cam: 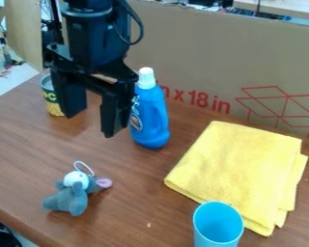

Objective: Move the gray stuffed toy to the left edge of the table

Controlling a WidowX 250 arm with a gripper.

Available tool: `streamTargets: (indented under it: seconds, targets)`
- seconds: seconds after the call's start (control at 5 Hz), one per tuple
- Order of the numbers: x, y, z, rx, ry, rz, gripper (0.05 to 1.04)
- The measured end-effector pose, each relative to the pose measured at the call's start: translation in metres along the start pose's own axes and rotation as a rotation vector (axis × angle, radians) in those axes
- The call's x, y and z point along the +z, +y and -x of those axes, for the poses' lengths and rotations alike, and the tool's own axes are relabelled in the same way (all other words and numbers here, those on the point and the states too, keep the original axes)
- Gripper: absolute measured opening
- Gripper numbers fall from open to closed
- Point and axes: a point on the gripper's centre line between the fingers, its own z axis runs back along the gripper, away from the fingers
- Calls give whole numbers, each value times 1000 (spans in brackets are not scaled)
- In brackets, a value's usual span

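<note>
The black gripper (91, 120) hangs over the back left part of the table, its two fingers wide apart with nothing between them. Just right of it and partly behind it stands a blue bottle (154, 118) with a white cap. A can (52, 99) with a yellow and green label is partly hidden behind the gripper's left finger. Below the gripper, toward the front left, lies a grey plush toy (73, 193) with a white loop and a pink part. A folded yellow cloth (238, 169) lies at the right, and a light blue cup (217, 224) stands upright at its front edge.
The brown wooden table (144, 198) has its left edge running diagonally down the view. A large cardboard panel (196, 53) with red print stands along the table's back. Dark objects are on the floor at the lower left.
</note>
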Motion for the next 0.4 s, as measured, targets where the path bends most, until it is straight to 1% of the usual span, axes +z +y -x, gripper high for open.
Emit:
streamTargets:
  seconds: [0.2,0.4]
  targets:
    - [-5,0,1,-1,20,0,1003]
    - [-29,8,-6,-8,45,36,1003]
